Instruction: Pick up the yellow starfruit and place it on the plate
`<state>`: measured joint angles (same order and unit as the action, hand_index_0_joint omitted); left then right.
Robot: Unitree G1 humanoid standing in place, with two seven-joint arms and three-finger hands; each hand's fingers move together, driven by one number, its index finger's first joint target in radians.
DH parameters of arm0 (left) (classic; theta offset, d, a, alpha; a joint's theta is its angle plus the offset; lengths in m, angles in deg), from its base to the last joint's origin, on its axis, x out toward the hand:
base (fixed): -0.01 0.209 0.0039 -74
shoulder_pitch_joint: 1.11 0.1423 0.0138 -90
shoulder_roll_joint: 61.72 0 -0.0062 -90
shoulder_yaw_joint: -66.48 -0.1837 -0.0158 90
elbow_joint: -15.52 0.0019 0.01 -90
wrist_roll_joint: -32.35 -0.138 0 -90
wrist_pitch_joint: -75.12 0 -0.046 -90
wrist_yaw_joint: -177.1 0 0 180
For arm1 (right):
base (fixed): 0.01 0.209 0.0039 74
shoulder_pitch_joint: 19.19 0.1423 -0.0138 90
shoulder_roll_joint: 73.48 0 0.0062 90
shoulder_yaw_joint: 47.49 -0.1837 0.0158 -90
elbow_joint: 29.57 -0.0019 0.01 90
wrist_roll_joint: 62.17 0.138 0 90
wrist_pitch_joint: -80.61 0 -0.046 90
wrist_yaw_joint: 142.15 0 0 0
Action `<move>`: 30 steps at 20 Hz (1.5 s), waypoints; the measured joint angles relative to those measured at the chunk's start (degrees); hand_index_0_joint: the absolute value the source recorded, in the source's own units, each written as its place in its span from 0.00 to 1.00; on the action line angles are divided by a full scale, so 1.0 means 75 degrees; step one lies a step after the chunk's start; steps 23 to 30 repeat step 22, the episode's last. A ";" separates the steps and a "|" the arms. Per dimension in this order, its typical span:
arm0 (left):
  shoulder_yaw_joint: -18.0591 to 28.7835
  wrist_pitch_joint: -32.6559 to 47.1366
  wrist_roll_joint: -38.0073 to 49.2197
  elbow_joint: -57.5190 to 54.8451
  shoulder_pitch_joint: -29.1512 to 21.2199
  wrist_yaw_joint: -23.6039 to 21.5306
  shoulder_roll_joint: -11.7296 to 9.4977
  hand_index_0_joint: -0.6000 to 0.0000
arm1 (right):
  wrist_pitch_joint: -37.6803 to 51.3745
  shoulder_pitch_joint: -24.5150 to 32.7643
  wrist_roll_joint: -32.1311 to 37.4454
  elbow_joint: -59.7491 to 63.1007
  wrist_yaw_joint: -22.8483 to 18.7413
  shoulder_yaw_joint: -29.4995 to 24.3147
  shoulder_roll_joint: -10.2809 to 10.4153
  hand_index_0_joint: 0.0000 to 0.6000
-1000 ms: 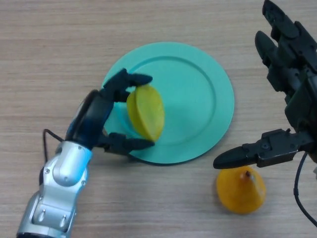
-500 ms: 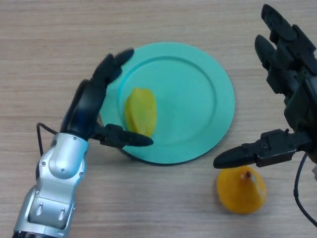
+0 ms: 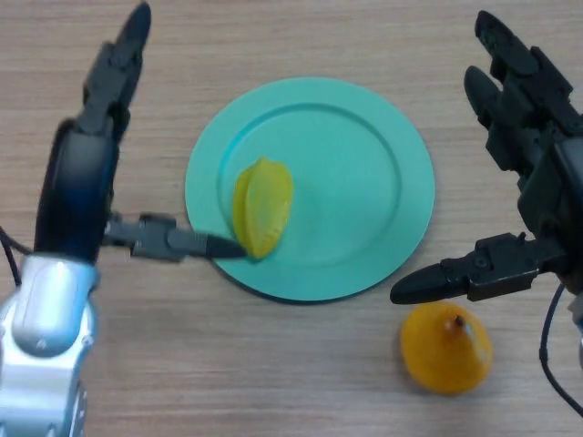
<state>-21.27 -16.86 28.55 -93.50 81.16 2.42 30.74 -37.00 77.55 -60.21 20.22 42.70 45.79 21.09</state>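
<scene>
The yellow starfruit (image 3: 262, 207) lies on the left part of the teal plate (image 3: 364, 182), free of both hands. My left hand (image 3: 82, 173) is open to the left of the plate, fingers stretched up and away; its thumb tip reaches the plate's rim close to the fruit. On the right side of the view, beyond the plate's rim, my right hand (image 3: 537, 173) is open, with its thumb stretched out above the table.
An orange pear-shaped fruit (image 3: 445, 346) sits on the wooden table (image 3: 301, 382) below the right thumb, just off the plate's lower right rim.
The left hand let go of the starfruit, which now lies on the plate, and has drawn back to the left with its fingers spread. The right hand has stayed put.
</scene>
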 measured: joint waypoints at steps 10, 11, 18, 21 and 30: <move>0.1354 -0.2606 0.2827 -0.1887 0.0902 0.0875 -0.0249 1.00 | 0.0085 0.0040 0.0024 0.0243 0.0003 -0.0023 -0.0033 0.00; 0.1356 -0.2606 0.2828 -0.1881 0.0893 0.0777 -0.0256 1.00 | 0.0084 0.0039 0.0025 0.0243 0.0003 -0.0022 -0.0048 0.00; 0.1316 -0.2608 0.2771 -0.1860 0.0742 0.0750 -0.0275 1.00 | 0.0084 0.0045 0.0024 0.0216 0.0005 -0.0022 -0.0061 0.00; 0.1277 -0.2608 0.2739 -0.1914 0.0758 0.0750 -0.0269 1.00 | 0.0084 0.0050 0.0023 0.0227 0.0007 -0.0022 -0.0061 0.00; 0.1277 -0.2608 0.2739 -0.1915 0.0761 0.0750 -0.0268 1.00 | 0.0084 0.0044 0.0024 0.0227 0.0009 -0.0022 -0.0061 0.00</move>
